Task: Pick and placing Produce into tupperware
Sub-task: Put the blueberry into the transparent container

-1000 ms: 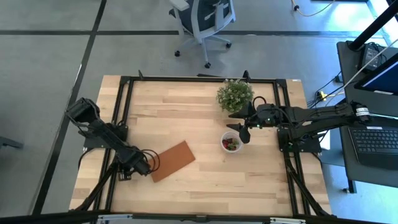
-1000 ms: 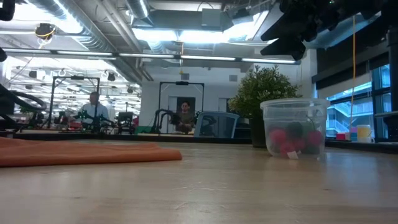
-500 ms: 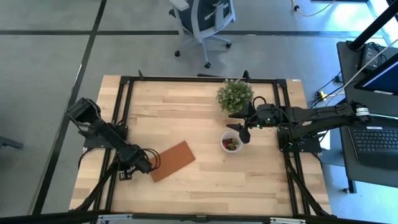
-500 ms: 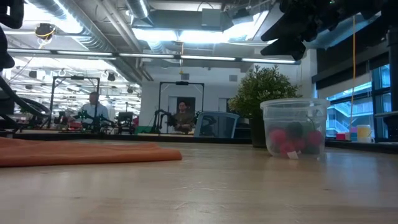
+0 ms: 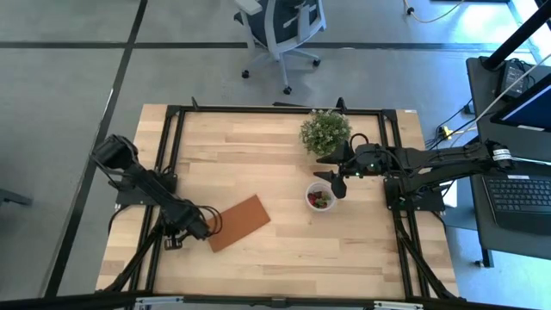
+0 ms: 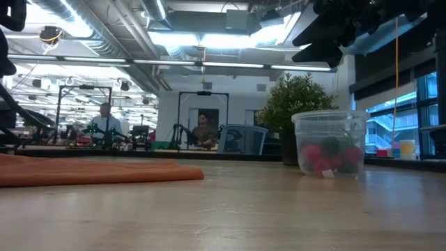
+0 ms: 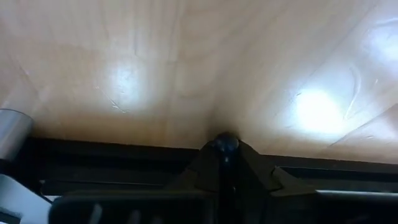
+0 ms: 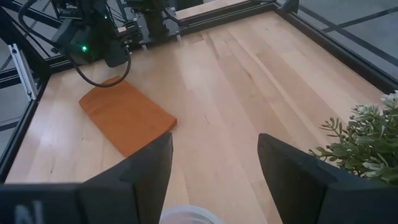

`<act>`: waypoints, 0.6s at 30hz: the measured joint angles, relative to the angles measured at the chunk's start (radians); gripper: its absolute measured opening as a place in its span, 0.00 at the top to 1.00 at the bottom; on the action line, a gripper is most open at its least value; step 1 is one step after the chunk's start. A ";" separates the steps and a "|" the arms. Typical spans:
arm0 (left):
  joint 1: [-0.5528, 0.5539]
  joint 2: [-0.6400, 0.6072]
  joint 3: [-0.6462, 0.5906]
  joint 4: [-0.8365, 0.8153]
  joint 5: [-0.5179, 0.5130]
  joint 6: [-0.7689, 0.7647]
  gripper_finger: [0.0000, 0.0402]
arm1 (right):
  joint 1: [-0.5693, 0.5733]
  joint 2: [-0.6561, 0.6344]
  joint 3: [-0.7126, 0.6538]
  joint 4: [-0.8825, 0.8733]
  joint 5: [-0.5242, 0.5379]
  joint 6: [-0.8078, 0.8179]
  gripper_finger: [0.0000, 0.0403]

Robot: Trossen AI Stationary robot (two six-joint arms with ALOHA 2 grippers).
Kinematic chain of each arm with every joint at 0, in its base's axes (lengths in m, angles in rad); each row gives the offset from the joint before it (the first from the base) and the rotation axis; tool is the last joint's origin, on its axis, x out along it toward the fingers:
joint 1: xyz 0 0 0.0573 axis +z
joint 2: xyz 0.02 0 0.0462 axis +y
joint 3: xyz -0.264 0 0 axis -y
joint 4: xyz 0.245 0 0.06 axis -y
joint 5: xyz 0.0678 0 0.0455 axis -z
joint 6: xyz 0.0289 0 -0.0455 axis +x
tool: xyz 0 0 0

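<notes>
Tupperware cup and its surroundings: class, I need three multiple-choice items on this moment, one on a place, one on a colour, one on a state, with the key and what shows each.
1. Where does the tupperware cup stand on the table?
A. On the brown board
B. Just in front of the potted plant, under the right gripper
C. Beside the left gripper

2. What colour is the flat board?
A. Orange-brown
B. Blue
C. White

3. How are the right gripper's jaws set?
A. Shut on a berry
B. Shut on the cup's rim
C. Open and holding nothing

Key:
1 B: the high view puts the cup near the plant, with the right gripper over its edge.
2 A: both the high and right wrist views show it orange-brown.
3 C: the right wrist view shows bare table between the two fingers; the produce lies in the cup.
</notes>
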 joint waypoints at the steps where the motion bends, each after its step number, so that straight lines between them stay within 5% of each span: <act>1: 0.004 -0.010 0.000 0.000 -0.005 -0.003 0.95 | 0.000 0.000 0.000 0.000 0.000 0.000 0.41; 18: 0.228 -0.265 0.145 0.210 -0.204 0.005 0.94 | 0.000 0.000 0.000 0.016 0.000 0.001 0.41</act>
